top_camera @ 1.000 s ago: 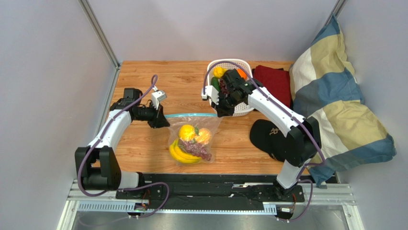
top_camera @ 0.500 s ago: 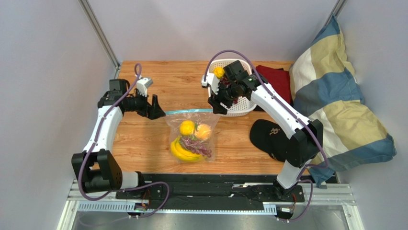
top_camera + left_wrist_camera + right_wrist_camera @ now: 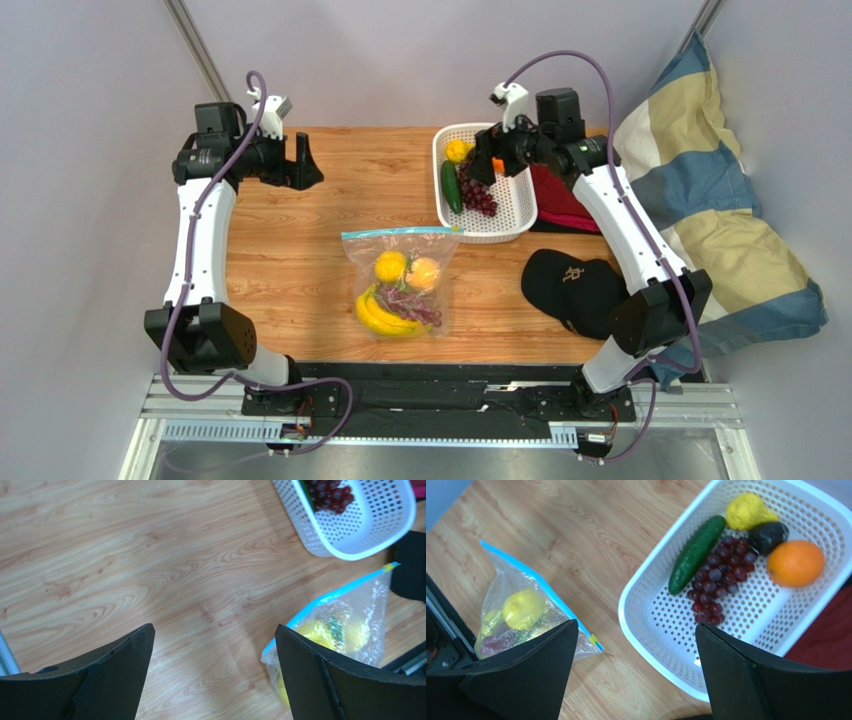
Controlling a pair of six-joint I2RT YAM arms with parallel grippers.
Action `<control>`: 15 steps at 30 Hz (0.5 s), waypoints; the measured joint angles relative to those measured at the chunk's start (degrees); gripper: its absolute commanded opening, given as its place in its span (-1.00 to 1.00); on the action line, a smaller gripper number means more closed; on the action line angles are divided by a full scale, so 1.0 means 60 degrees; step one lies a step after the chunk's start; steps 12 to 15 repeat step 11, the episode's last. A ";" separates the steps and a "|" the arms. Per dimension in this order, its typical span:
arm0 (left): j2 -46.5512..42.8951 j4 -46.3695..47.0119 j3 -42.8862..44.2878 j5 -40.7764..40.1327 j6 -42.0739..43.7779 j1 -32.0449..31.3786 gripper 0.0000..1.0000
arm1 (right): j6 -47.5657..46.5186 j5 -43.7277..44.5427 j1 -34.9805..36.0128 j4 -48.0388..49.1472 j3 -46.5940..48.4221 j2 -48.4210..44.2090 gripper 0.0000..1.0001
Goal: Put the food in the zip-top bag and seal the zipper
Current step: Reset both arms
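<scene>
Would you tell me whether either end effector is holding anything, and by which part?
Nothing is held: the left end effector and right end effector are both open and empty, away from the zip-top bag.

White lattice basket (image 3: 495, 228) sits at the counter (image 3: 290, 260) rear. Red cloth (image 3: 555, 205) lies just beside it. Black cap (image 3: 570, 290) lies nearer. Patchwork pillow (image 3: 720, 230) lies rightmost.

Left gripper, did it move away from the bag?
Yes. The left gripper was right beside the bag. Now it is up near the far left corner of the table, away from the bag.
</scene>
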 measured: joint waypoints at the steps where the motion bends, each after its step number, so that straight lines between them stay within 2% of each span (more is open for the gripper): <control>1: 0.0168 -0.0051 0.0004 -0.0262 -0.0058 0.0000 0.98 | 0.0317 0.0117 -0.0211 0.0160 -0.0204 -0.0113 0.88; 8: 0.1155 -0.0044 -0.0419 -0.1330 -0.0492 -0.0069 0.98 | 0.1632 0.0481 -0.1366 0.0601 -0.1869 -0.0659 0.90; 15: 0.1162 -0.0029 -0.0801 -0.1614 -0.0528 -0.0182 0.98 | 0.1814 0.0576 -0.1639 0.0623 -0.2226 -0.0729 0.90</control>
